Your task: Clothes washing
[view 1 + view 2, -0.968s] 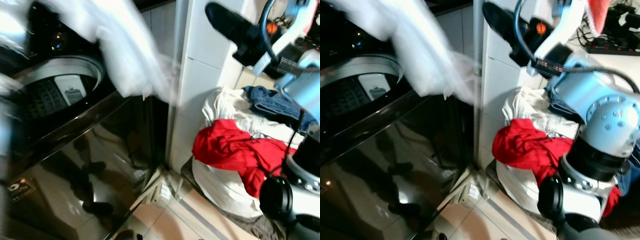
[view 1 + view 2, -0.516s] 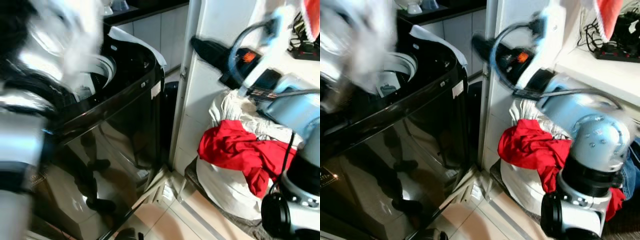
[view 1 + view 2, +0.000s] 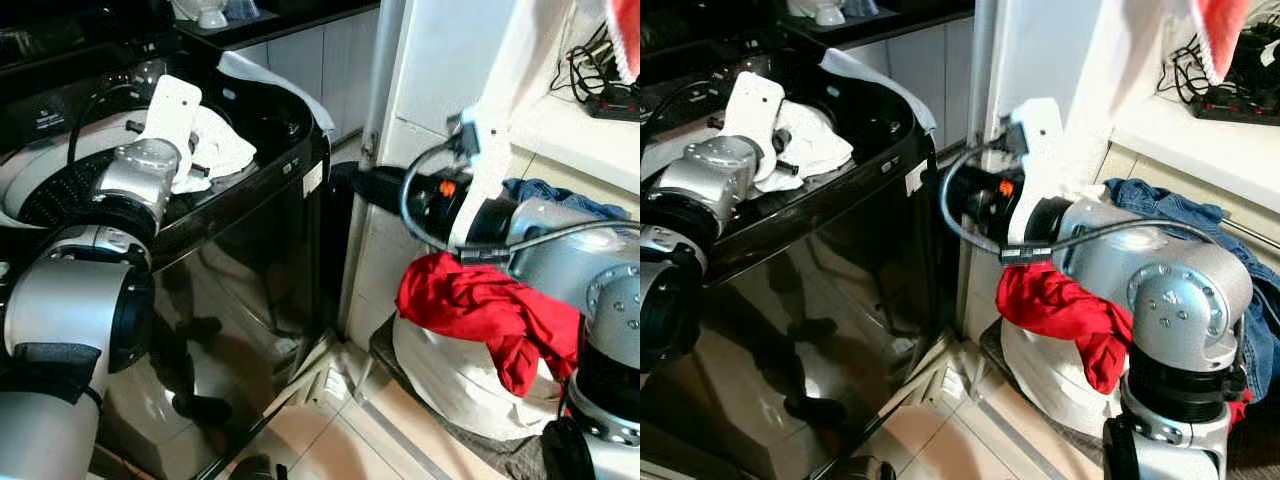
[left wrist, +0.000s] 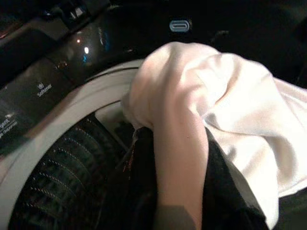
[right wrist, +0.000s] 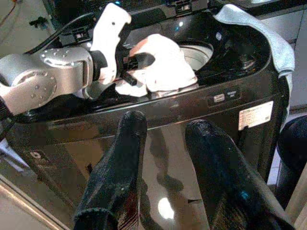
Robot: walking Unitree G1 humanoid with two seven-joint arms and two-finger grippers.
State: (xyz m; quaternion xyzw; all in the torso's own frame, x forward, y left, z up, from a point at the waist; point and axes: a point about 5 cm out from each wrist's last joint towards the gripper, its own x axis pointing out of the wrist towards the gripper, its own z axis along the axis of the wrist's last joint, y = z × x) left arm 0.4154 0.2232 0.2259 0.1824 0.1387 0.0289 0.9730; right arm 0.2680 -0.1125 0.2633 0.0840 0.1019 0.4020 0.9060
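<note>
A black top-loading washing machine [image 3: 250,230] stands at the left with its lid up. My left gripper [image 3: 200,155] reaches over the drum opening [image 4: 53,182] and is shut on a white garment [image 3: 810,145]. The cloth [image 4: 216,105] drapes over the black fingers and bunches on the drum's rim. My right gripper [image 5: 168,123] hangs open and holds nothing, beside the machine's right front corner. Its fingers [image 3: 365,185] point toward the machine. At the right, a red garment [image 3: 470,305] and blue jeans [image 3: 1170,205] lie on a white laundry bag [image 3: 450,370].
A pale blue cloth [image 5: 268,33] is draped over the machine's back right corner. A white cabinet post [image 3: 430,60] stands between machine and laundry pile. A power strip with cables [image 3: 600,90] lies on the counter at the right. Tiled floor [image 3: 330,440] shows below.
The view is almost unchanged. My left arm has brought the white garment down from high in the air onto the drum opening. My right arm has dropped lower, beside the machine.
</note>
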